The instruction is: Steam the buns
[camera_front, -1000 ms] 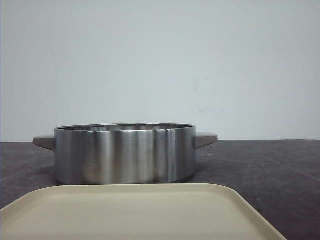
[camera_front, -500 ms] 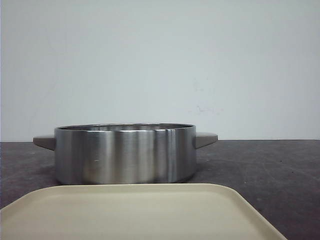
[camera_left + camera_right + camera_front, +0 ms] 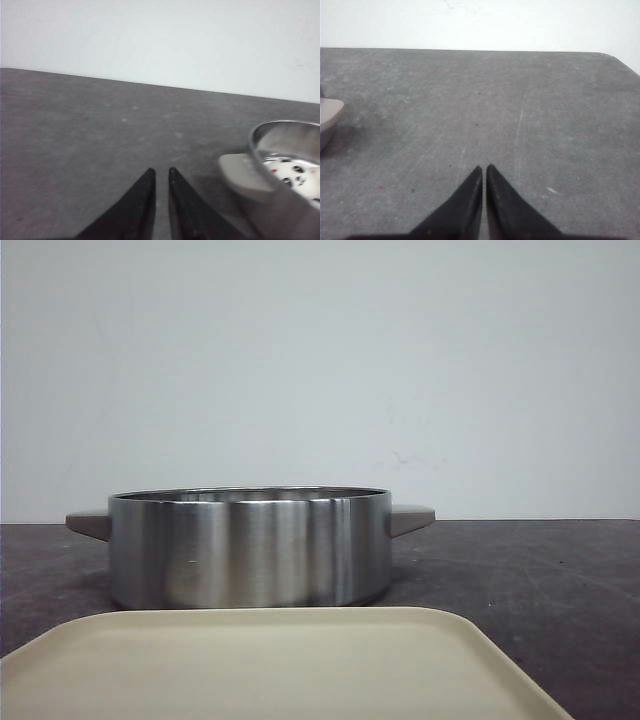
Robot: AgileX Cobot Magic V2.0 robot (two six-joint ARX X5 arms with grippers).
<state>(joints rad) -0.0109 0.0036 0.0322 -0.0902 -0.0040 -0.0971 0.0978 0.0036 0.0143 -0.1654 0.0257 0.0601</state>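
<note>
A steel pot with two grey handles stands in the middle of the dark table. In the left wrist view the pot's rim shows, and inside it lies a white bun with black panda marks. The other buns are hidden. My left gripper is shut and empty, low over the bare table beside the pot's grey handle. My right gripper is shut and empty over bare table on the pot's other side. Neither gripper shows in the front view.
A beige tray lies in front of the pot at the near edge. A piece of a pale grey thing shows at the edge of the right wrist view. A white wall stands behind the table.
</note>
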